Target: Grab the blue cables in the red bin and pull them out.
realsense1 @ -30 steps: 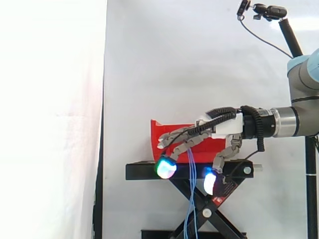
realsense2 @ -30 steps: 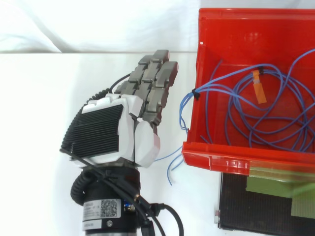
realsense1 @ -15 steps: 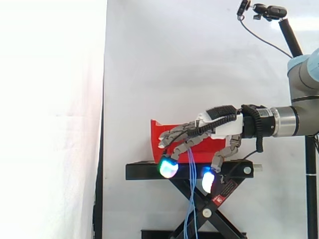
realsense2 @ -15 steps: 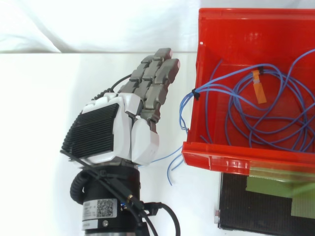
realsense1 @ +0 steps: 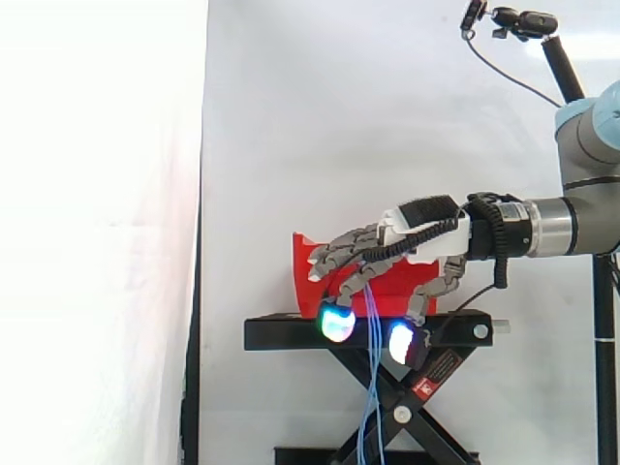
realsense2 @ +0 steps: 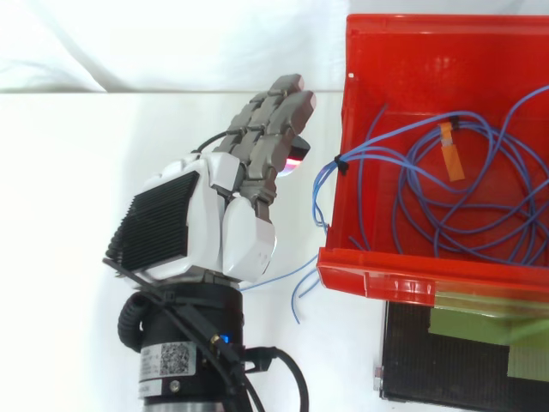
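Side view: placed beside the work at about the height of the stand (realsense1: 291,334), looking level across it toward the white curtain (realsense1: 387,116), far enough back to take in the bin (realsense1: 302,260), the hand (realsense1: 426,221) and the arm (realsense1: 581,218) entering from the right edge. Top view: placed above, looking down from close by, arm entering from the bottom edge, bin cut by the right edge. Shared between both: hand, bin, cables (realsense2: 480,202) and the stand's top.
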